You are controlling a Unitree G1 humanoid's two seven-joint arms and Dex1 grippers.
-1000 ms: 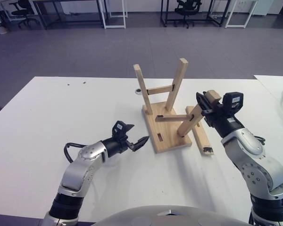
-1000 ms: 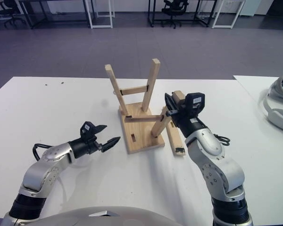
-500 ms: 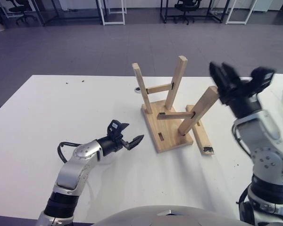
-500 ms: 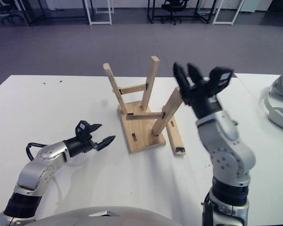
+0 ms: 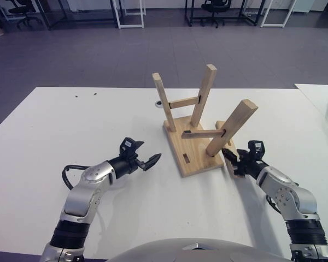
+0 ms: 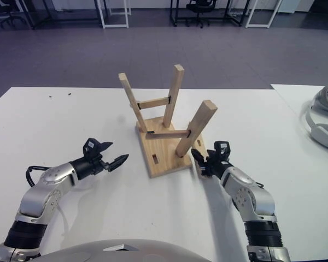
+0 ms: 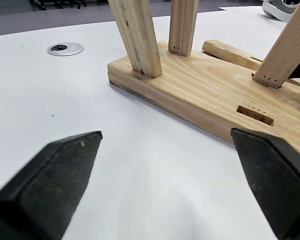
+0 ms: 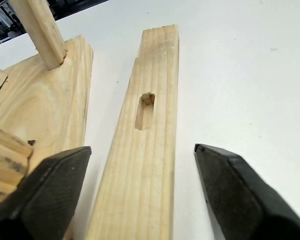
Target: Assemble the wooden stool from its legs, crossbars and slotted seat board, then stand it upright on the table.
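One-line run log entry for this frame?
seat board inverted on table | three legs, two crossbars fitted | fourth leg loose, flat beside board | right jaws open astride fourth leg | left jaws open, left of board

You took your right gripper (image 5: 236, 162) off the top of the leaning leg (image 5: 232, 128), swung it high, then brought it down low astride the loose leg (image 8: 145, 145), jaws spread. Your left gripper (image 5: 151, 162) drew back a little from the board (image 5: 180, 139).
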